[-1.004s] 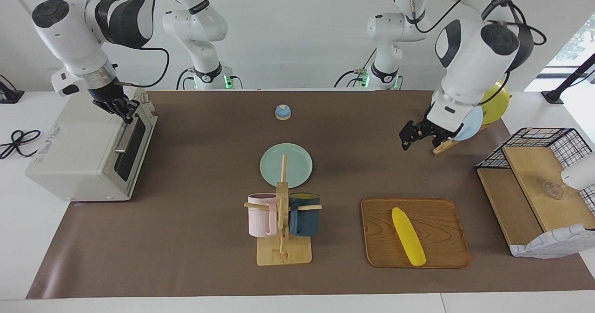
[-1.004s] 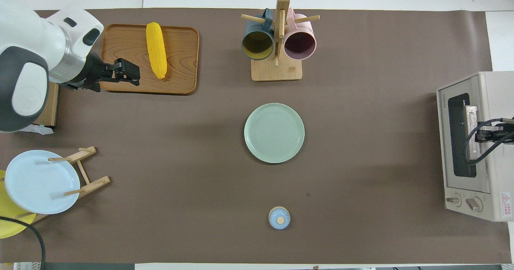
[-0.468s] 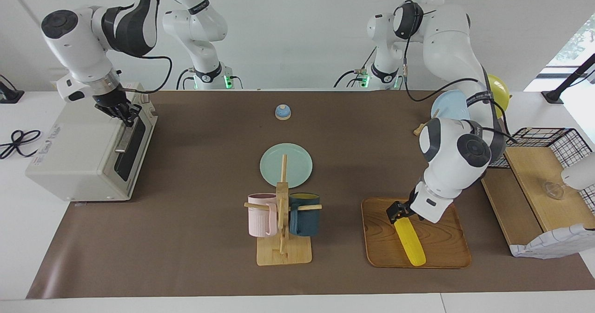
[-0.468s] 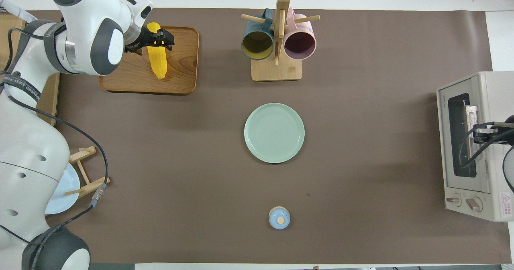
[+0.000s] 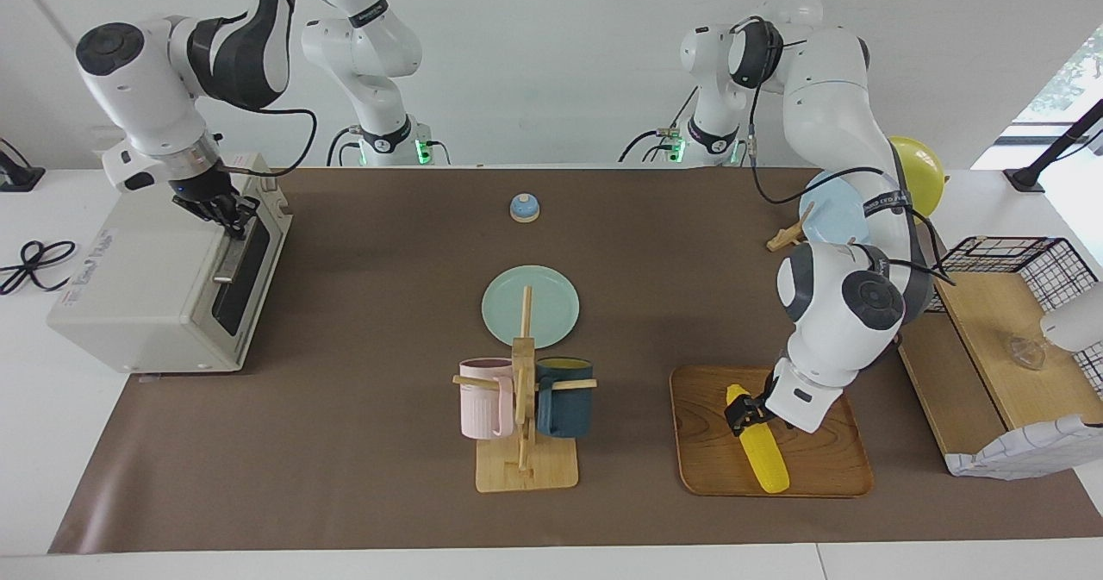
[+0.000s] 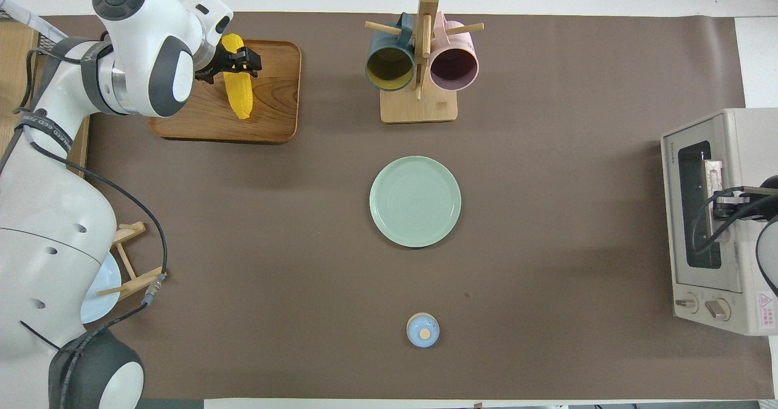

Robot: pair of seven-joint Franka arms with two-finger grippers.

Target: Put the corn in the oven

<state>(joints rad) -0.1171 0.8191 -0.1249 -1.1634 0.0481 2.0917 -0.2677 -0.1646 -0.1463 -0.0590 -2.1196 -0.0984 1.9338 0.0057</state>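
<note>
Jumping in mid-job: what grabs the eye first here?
The corn on the wooden tray, with the left gripper open astride it. Then the right gripper, shut at the handle of the closed oven, at the right arm's end of the table.

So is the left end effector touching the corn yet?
Cannot tell. In the facing view the open left end effector straddles the corn near its end nearer the robots, low over it, but neither view shows contact or a gap plainly.
</note>
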